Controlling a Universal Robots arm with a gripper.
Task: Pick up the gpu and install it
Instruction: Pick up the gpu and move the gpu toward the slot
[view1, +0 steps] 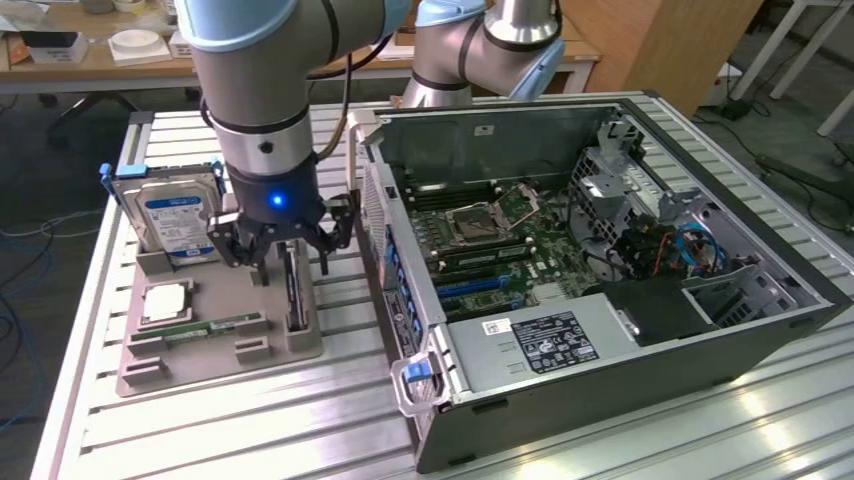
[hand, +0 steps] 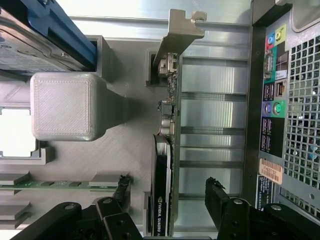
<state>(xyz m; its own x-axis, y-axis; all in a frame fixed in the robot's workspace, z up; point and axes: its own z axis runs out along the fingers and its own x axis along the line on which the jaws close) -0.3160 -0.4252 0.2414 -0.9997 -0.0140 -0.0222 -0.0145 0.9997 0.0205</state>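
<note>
- The gripper (view1: 284, 264) hangs directly above the gpu (view1: 295, 295), at about 9 o'clock from the computer case (view1: 627, 340) in the exterior view.
- The jaws stand wide apart, one finger (hand: 122, 192) on each flat side of the card (hand: 167, 150). They hold nothing.
- In the wrist view a gap appears on both sides of the card, so the fingers are probably not touching it, though this view cannot settle that.
- The gpu stands on edge in a slot of the grey holder (view1: 267, 350), with its metal bracket (hand: 177, 32) at the end pointing away from the gripper.
- On the same holder, the hard drive (view1: 176, 218) stands at about 10 o'clock from the card. The memory stick (view1: 214, 326) lies at about 8 o'clock.
- The case lies on the table (view1: 240, 430) with its side open and the motherboard (view1: 534, 240) exposed. The blue slot (view1: 474, 287) on the board carries no card.
- Progress: the gripper is lined up over the card. The grasp, the lift, the transfer to the case and the seating of the card are not yet done.
</note>
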